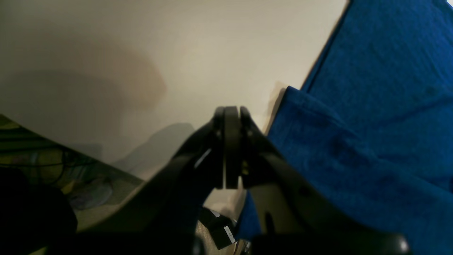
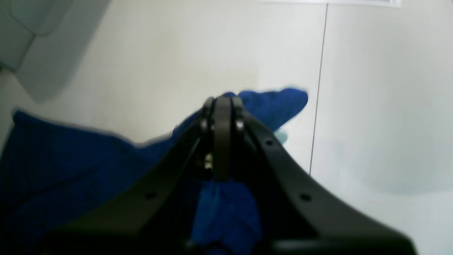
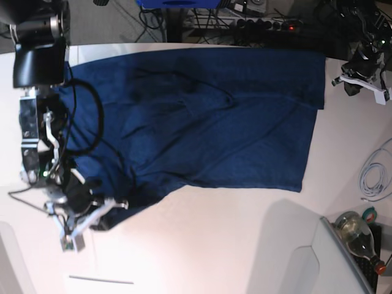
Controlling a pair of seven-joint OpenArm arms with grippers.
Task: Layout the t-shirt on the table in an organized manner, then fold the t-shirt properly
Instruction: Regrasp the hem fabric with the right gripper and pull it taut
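Right gripper (image 2: pixel 223 106): jaws closed on a t-shirt (image 3: pixel 208 116) corner.
T-shirt: spread across table (image 3: pixel 214 239), wrinkled.
Left gripper (image 1: pixel 231 117): jaws closed, empty, beside shirt edge.
Surroundings: white cable (image 3: pixel 373 174), bottle (image 3: pixel 355 233), off table corner.

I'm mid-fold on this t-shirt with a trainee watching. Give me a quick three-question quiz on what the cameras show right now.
1. True or false: the left tool is shut on the t-shirt.
2. Which tool pinches cloth? A) the left one B) the right one C) both
3. Missing word: the t-shirt lies spread on the ___ table.

Key
1. False: it is shut on nothing, over bare table beside the shirt's edge.
2. B: the right tool is shut on blue cloth at the shirt's edge.
3. white
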